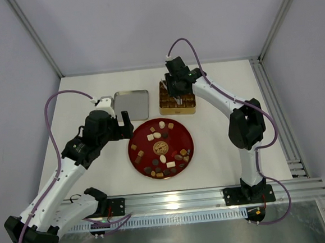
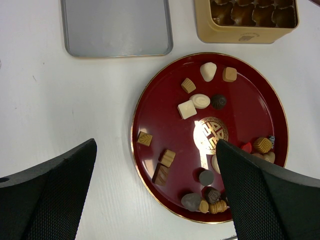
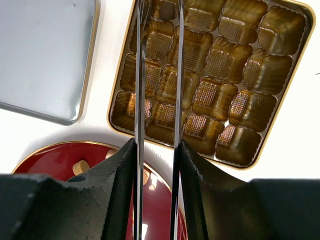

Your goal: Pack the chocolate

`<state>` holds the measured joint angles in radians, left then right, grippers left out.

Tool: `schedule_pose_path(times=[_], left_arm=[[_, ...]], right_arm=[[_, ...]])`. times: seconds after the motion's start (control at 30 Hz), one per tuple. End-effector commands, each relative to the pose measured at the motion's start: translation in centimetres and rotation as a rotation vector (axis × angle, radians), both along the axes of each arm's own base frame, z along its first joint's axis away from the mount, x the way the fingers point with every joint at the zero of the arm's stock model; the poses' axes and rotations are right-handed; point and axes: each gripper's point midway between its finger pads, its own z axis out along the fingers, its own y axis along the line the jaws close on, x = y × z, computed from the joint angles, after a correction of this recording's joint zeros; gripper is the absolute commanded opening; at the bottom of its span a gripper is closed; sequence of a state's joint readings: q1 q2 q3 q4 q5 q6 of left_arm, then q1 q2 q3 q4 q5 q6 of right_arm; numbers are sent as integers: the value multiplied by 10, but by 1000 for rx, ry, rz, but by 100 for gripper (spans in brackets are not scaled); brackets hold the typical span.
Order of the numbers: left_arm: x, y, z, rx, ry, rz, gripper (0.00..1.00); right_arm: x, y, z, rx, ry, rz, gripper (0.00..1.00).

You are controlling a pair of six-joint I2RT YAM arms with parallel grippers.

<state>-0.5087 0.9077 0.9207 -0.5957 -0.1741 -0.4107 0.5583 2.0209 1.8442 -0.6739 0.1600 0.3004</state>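
The chocolates (image 1: 157,135), several brown, tan and cream pieces, lie scattered on the round red plate (image 1: 178,136). They also show in the left wrist view (image 2: 187,109) on the plate (image 2: 160,120). My left gripper (image 1: 123,122) is open and empty, well above the table at the plate's left edge (image 2: 155,200). My right gripper (image 1: 175,93) hovers over the gold tin (image 1: 189,109) and is shut on metal tongs (image 3: 139,75). The tong blades stand apart with nothing between them, over the tin's near left cups (image 3: 230,65). The cups in view are empty.
The tin's silver lid (image 1: 132,105) lies flat left of the tin and behind the plate; it also shows in the left wrist view (image 2: 116,27) and the right wrist view (image 3: 42,55). A metal rail (image 1: 213,195) runs along the table's near edge.
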Motion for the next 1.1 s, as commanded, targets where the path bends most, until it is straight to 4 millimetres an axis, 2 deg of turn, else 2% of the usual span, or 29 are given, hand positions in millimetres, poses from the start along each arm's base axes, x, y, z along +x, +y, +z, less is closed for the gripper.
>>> schedule_pose_path(times=[0.0,0.07,0.17,0.3,0.37,0.47,0.5,0.53,0.67,0.7,0.73,0.77,0.83,0.93,1.0,1.07], left_arm=[[4,-1,14,-21,-47,3,100],[4,-2,14,-19,-46,2,100],[4,-1,14,-19,-46,4,100],[4,-1,13,-19,-46,4,100],[4,-1,14,-20,-48,2,100],[4,-1,14,-21,-49,4,100],[4,-1,14,-20,-48,2,100],[3,-1,13,-20,-48,2,100],[3,-2,15,-24,-49,0,100],[3,-2,14,-22,-48,-2,100],[4,-2,15,-22,-48,-4,100],[3,-2,15,-23,-48,-6,100],[3,-3,14,-25,-46,-9,100],[3,-4,15,-29,-47,-11,100],[3,-4,15,-29,-45,-12,100],[3,-4,15,-27,-45,-13,100]], right_arm=[[16,3,27,23,-81,-9,41],[17,3,27,26,-80,-9,45],[15,4,30,27,-81,-6,45],[13,2,42,37,-96,-4,45],[8,0,55,50,-108,-5,45],[-6,-4,62,47,-100,2,45],[-13,-5,76,62,-122,5,45],[-23,-9,70,51,-104,8,45],[-68,-11,71,58,-92,42,45],[-86,-17,70,67,-84,39,45],[-96,-19,69,74,-81,42,45],[-110,-14,69,89,-80,68,45],[-137,-19,61,107,-58,73,45],[-176,-13,45,111,-17,120,45],[-192,-12,31,105,13,122,45],[-209,-4,26,111,28,144,45]])
